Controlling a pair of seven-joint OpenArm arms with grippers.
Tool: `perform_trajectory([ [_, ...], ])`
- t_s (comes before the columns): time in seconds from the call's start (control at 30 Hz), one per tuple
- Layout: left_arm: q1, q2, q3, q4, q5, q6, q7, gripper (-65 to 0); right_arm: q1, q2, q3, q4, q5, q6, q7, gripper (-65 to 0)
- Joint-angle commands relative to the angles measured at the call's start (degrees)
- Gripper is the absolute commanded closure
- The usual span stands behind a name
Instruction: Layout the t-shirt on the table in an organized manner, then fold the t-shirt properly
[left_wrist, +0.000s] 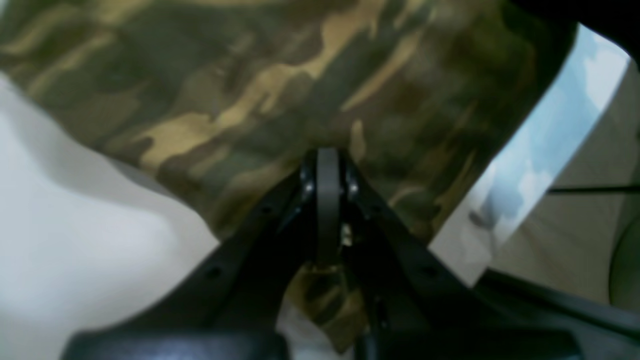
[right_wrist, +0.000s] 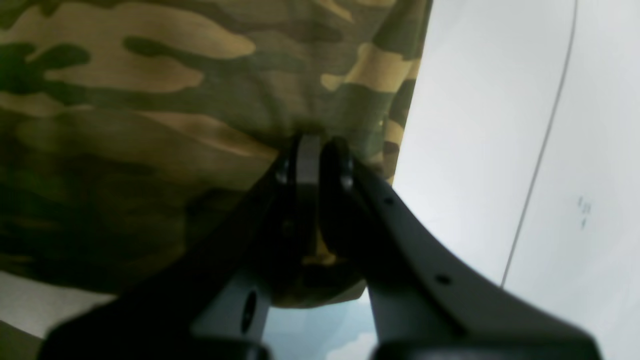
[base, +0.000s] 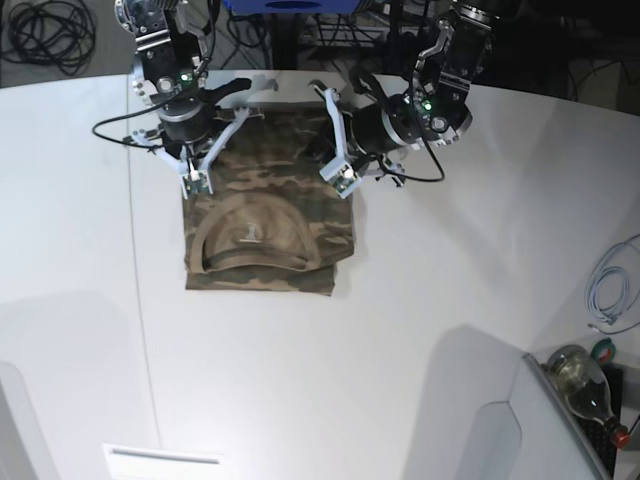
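Late in folding: t-shirt (base: 268, 222) already a compact rectangle on table (base: 420, 330), corners clamped in left gripper (base: 346, 182) and right gripper (base: 196, 182), release remaining.

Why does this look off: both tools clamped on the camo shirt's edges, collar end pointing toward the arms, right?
Nearly. Both the left tool and the right tool are shut on the t-shirt, but the collar lies at the end away from the arms, toward the near side of the table. The base view shows it.
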Motion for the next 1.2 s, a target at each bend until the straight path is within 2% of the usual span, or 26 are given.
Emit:
perform_trajectory([
  [0.0, -0.4, -0.3, 0.1, 0.6, -0.7, -0.3, -1.4, 0.0, 0.1, -0.1, 0.0, 0.5, 0.0, -0.2, 0.0, -4.4],
  [0.17, -0.4, -0.3, -0.3, 1.3, -0.8, -0.3, -1.5, 0.0, 0.0, -0.1, 0.1, 0.7, 0.0, -0.2, 0.0, -4.4],
  [0.27, 0.3, -0.7, -1.0, 5.8, -1.4, -0.3, -1.5, 0.0, -1.7, -0.1, 0.5, 4.7, 0.0, -0.2, 0.2, -4.4],
  [0.4, 3.9, -1.3, -7.2, 14.9, -1.5, -0.5, -1.3, 0.0, -5.4, 0.1, 5.7, 17.4, 0.0, -0.2, -0.1, -4.4],
  [0.53, 8.9, -2.8, -12.4, 19.8, -0.7, -0.7, -1.2, 0.0, -8.6, 0.7, 11.6, 23.5, 0.0, 0.6, -0.2, -4.2],
  [0.57, 10.3, -3.6, -12.1, 20.7, -0.7, -0.7, -1.2, 0.0, -9.2, 1.5, 12.7, 24.0, 0.0, 1.5, -0.2, -4.2],
  [0.7, 18.7, -10.5, -9.5, 27.4, -0.7, -0.4, -1.2, 0.0, -14.7, 6.0, 17.6, 26.7, 0.0, 9.8, -0.2, -4.1],
  [0.83, 27.3, -14.8, -9.1, 30.1, -0.7, -0.3, -1.2, 0.0, -21.2, 6.9, 23.2, 26.7, 0.0, 15.9, -1.8, -4.1],
  [0.9, 31.3, -15.3, -9.0, 29.1, -0.4, -0.3, -1.2, 0.0, -22.7, 8.6, 25.2, 26.4, 0.0, 18.7, -6.4, -4.1],
  [1.0, 35.9, -14.8, -8.3, 27.3, 5.0, -0.3, -1.4, 0.0, -22.7, 13.3, 25.0, 22.6, 0.2, 22.9, -14.5, -4.1],
  [1.1, 39.5, -13.7, -6.9, 25.3, 12.0, -0.3, -1.5, 0.0, -24.7, 15.7, 25.0, 21.5, 4.9, 27.6, -24.1, -4.1],
  [1.17, 41.5, -12.7, -5.7, 23.2, 16.5, -0.3, -1.5, 0.0, -27.0, 18.8, 24.8, 21.4, 10.1, 29.8, -29.8, -4.2],
])
